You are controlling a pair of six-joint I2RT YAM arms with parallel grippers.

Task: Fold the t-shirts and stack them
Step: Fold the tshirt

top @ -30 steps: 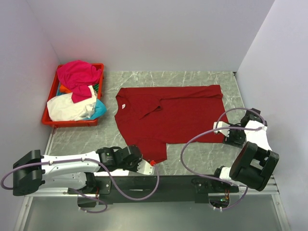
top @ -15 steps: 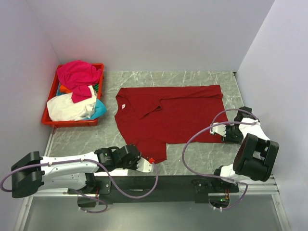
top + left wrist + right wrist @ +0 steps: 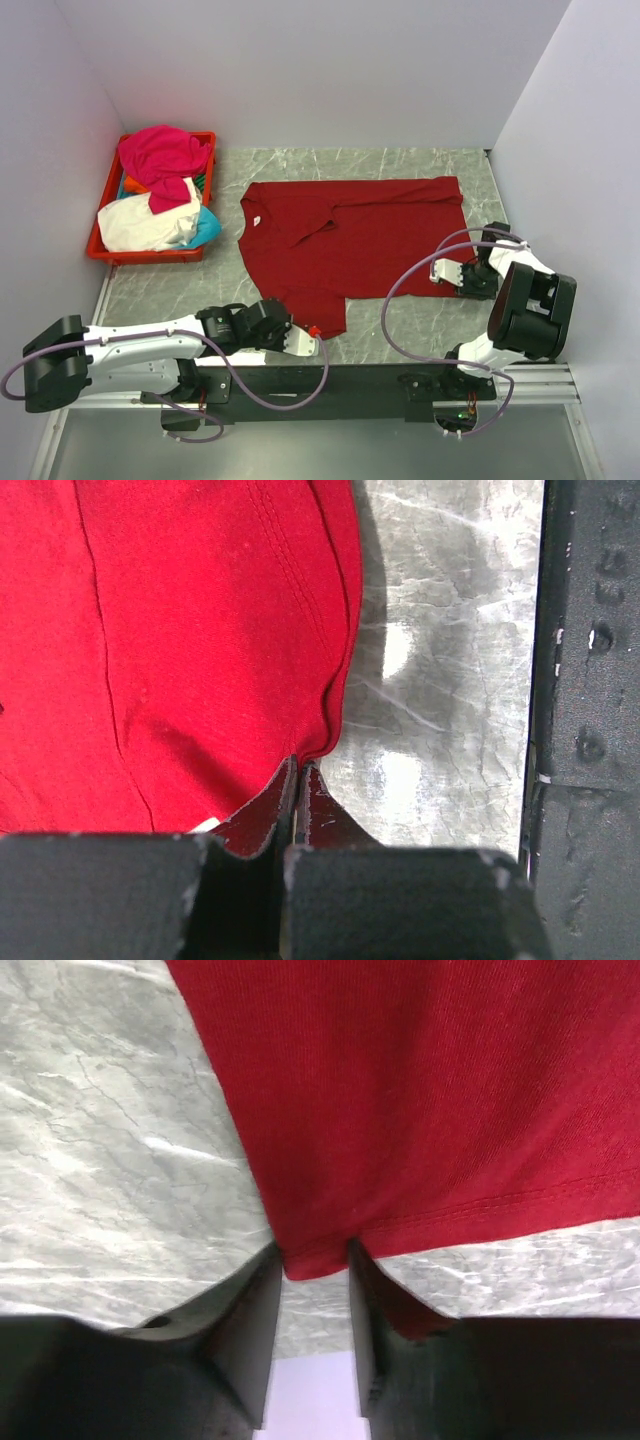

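Flat on the table (image 3: 420,165), the dark red t-shirt (image 3: 350,245) lies spread across the middle, collar toward the left and a shallow crease running across its upper half.

Its near-left corner comes to a point at the left end effector (image 3: 298,770), whose fingers are pressed together on the cloth. That arm has barely moved over the last second.

The change is on the other side. The right end effector (image 3: 310,1260) has come down at the near-right corner of the shirt, and its jaws have narrowed. They stand apart on either side of the corner, the hem between them, not yet pinched. The shirt itself has not shifted.

By my reading, one corner is secured and the second is about to be, so a two-handed lift for the first fold looks close.

The remaining pile of t-shirts (image 3: 160,152) sits in the red crate (image 3: 100,252) at the far left, well apart from the arms.

How much cloth sits inside the left jaws is hidden by the fingers. Both wrist views show only part of the shirt. In the crate, magenta and cream-white lie on top. Cyan and orange show only as slivers, so I cannot count the shirts.
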